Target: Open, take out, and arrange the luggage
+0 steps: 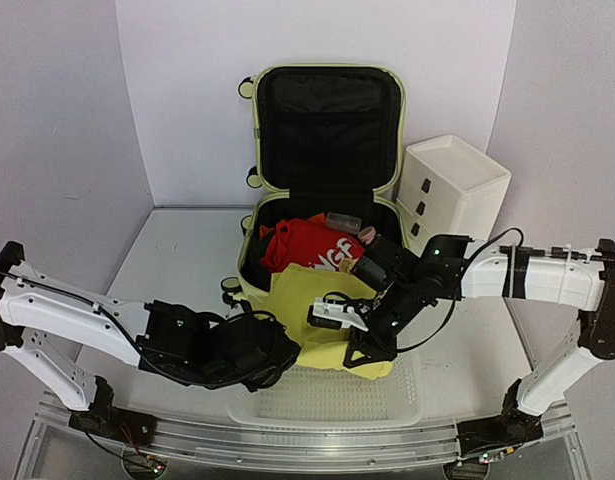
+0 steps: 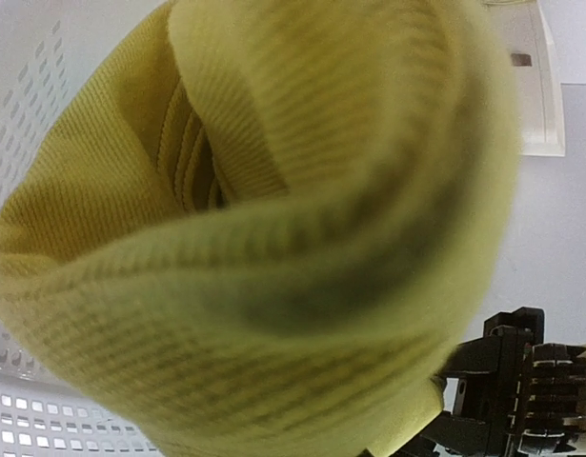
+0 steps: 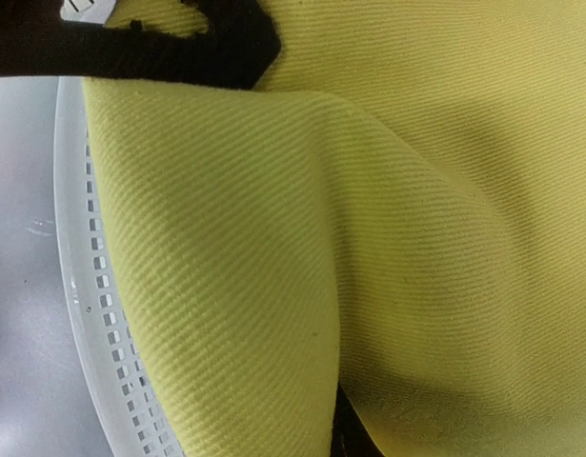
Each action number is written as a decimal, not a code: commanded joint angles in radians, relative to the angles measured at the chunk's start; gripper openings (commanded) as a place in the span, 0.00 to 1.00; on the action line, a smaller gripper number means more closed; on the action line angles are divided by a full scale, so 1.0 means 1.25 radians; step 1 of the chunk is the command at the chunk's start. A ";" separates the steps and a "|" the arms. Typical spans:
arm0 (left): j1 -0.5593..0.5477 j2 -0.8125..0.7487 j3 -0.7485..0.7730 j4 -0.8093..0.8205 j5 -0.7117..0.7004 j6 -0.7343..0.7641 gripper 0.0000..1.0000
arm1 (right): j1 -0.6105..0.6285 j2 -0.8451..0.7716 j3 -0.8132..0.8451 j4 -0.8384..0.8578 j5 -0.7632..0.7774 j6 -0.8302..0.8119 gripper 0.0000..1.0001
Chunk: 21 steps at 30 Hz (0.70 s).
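Yellow cloth (image 1: 307,300) gets released from both sides: left gripper (image 1: 272,352) at seven o'clock, jaws opening on its bunched edge, the luggage (image 1: 327,110) open lid-up at twelve o'clock behind, right gripper (image 1: 365,350) at five o'clock opening on the other edge over the white mesh basket (image 1: 327,405).

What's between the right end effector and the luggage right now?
Yellow cloth fills that stretch. It drapes from the front rim of the luggage down to the right end effector, over the white basket. The top external view shows it.
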 commanded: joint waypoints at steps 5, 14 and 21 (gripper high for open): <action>-0.082 0.045 -0.002 -0.142 0.058 -0.013 0.73 | 0.004 0.022 -0.049 -0.040 -0.105 0.052 0.40; -0.089 -0.069 -0.028 -0.239 -0.031 0.058 0.85 | 0.009 -0.068 -0.053 -0.051 -0.084 0.134 0.51; 0.023 -0.169 -0.016 -0.234 0.021 0.384 0.67 | 0.023 -0.088 -0.072 0.001 0.046 0.432 0.53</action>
